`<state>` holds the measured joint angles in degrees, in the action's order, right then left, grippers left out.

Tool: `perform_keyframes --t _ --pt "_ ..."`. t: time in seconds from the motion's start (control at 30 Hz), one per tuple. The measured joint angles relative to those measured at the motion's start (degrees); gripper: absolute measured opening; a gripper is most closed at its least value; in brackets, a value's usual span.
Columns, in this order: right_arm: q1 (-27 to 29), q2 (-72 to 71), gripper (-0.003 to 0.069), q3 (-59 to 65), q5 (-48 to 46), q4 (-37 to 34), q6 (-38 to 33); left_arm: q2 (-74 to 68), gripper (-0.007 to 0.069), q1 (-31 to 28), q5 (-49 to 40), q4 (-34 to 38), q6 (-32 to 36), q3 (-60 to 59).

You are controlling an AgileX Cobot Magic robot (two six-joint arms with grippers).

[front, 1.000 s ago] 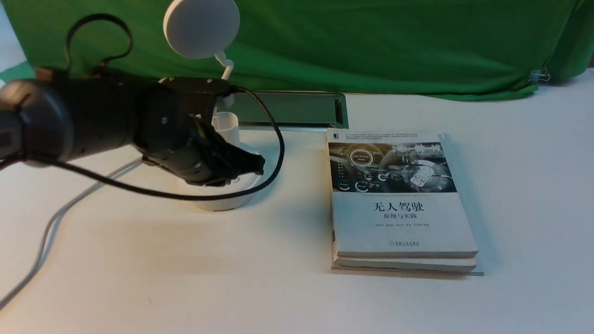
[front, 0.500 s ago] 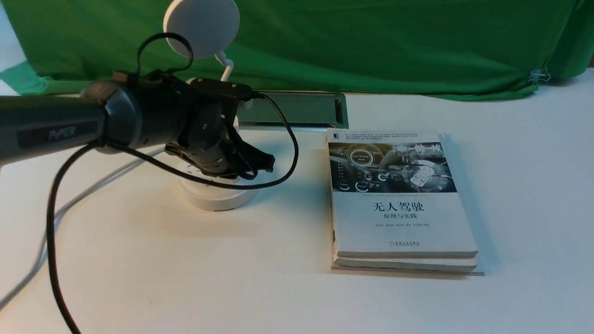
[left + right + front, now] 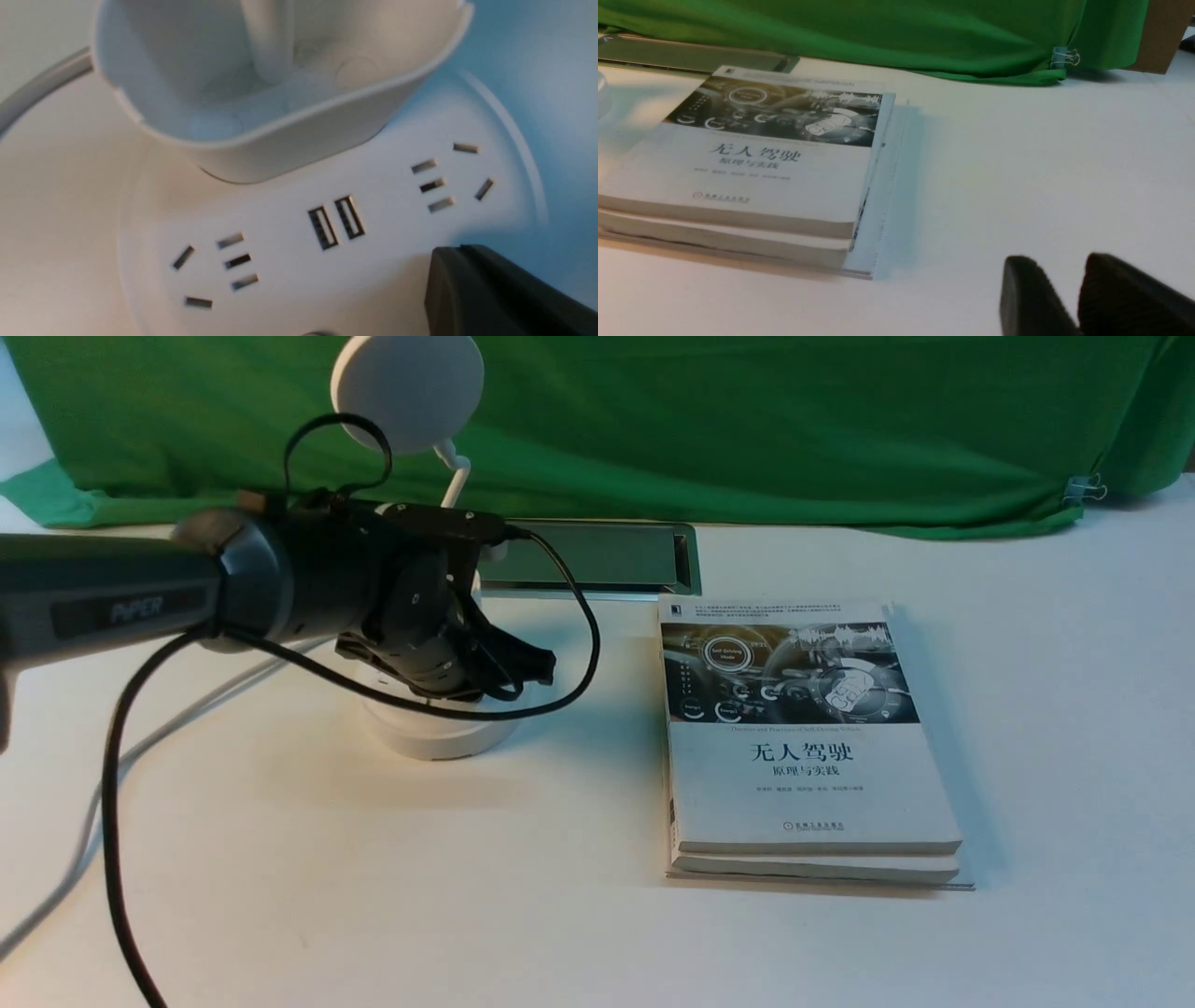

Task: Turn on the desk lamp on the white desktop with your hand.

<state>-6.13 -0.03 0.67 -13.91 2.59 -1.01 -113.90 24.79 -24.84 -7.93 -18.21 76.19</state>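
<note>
Far left on the broad, matte white desktop (image 3: 299, 896), we see a grey cord (image 3: 140, 747) whose near end leaves the front view. The dark grey left arm (image 3: 112, 607), lettered "PIPER" and cut off by the left edge, reaches right, a looping black cable (image 3: 112, 784) hanging from it. Its black left gripper (image 3: 460, 247) is above the rounded base (image 3: 364, 261) of the white plastic desk lamp, which stands left of centre on the desktop. Our left wrist view shows its fingertips closed together with nothing between them; we cannot tell whether they touch the base.

The arm hides most of the lamp's bent gooseneck (image 3: 456, 476), while the round disc head (image 3: 407, 392) is cropped at the top. From the wrist we make out the cup-shaped holder (image 3: 289, 154), sockets and two USB ports (image 3: 335, 223); only a sliver of a round button (image 3: 320, 333) shows.

Behind, a green cloth (image 3: 747, 439) hangs beyond a silver-framed hatch (image 3: 597, 555), partly covered by the arm. Right of the lamp lies a stack of paperback books (image 3: 812, 784), its small print illegible to us. Farther right, a metal binder clip (image 3: 1083, 488) grips the cloth. The black right gripper (image 3: 1059, 256), blurred and cropped in its wrist view, stands open and empty.
</note>
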Motion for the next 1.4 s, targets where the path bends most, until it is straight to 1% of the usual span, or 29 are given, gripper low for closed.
perform_keyframes --t 0.2,0.4,0.53,0.57,0.63,0.67,0.7,0.73,0.77,0.8,0.83,0.93,1.13,1.23,1.4 --pt "0.0 0.0 0.0238 0.0 0.0 0.0 0.0 1.2 0.0001 -0.1 1.7 -0.3 -1.1 -1.3" --pt "0.0 0.0 0.0238 0.0 0.0 0.0 0.0 7.5 0.0001 1.2 -1.7 1.5 -0.4 -4.0" --pt "0.0 0.0 0.0238 0.0 0.0 0.0 0.0 16.1 0.0001 3.2 -2.5 4.7 0.3 -10.3" --pt "0.0 0.0 0.0238 0.0 0.0 0.0 0.0 19.8 0.0001 4.1 -1.7 6.1 0.8 -14.7" --pt "0.0 0.0 0.0238 0.0 -0.1 0.0 0.0 26.3 0.0001 6.2 1.6 7.9 1.4 -22.6" --pt "0.0 0.0 0.0238 0.0 -0.1 0.0 0.0 27.7 0.0001 6.3 2.0 8.3 1.4 -24.1" --pt "0.0 0.0 0.0238 0.0 -0.1 0.0 0.0 31.9 0.0001 7.5 4.5 9.0 1.5 -28.2" --pt "0.0 0.0 0.0238 0.0 -0.1 0.0 0.0 32.7 0.0001 7.5 4.5 9.0 1.5 -28.9" --pt "0.0 0.0 0.0238 0.0 -0.1 0.0 0.0 38.2 0.0001 8.3 7.0 9.5 1.5 -32.9" --pt "0.0 0.0 0.0238 0.0 -0.1 0.0 0.0 40.6 0.0001 8.6 8.0 9.7 1.5 -34.4" --pt "0.0 0.0 0.0238 0.0 -0.1 0.0 0.0 46.9 0.0001 8.8 9.8 10.0 1.5 -37.4" --pt "0.0 0.0 0.0238 0.0 -0.1 0.0 0.0 59.2 0.0001 8.9 11.0 9.0 1.5 -39.8" --pt "0.0 0.0 0.0238 0.0 -0.1 0.0 0.0 75.2 0.0001 8.9 9.6 6.7 1.8 -40.3" --pt "0.0 0.0 0.0238 0.0 -0.1 0.0 0.0 81.1 0.0001 8.9 6.7 6.5 2.1 -40.3" --pt "0.0 0.0 0.0238 0.0 -0.1 0.0 0.0 85.7 0.0001 8.9 3.5 6.7 2.2 -40.3"
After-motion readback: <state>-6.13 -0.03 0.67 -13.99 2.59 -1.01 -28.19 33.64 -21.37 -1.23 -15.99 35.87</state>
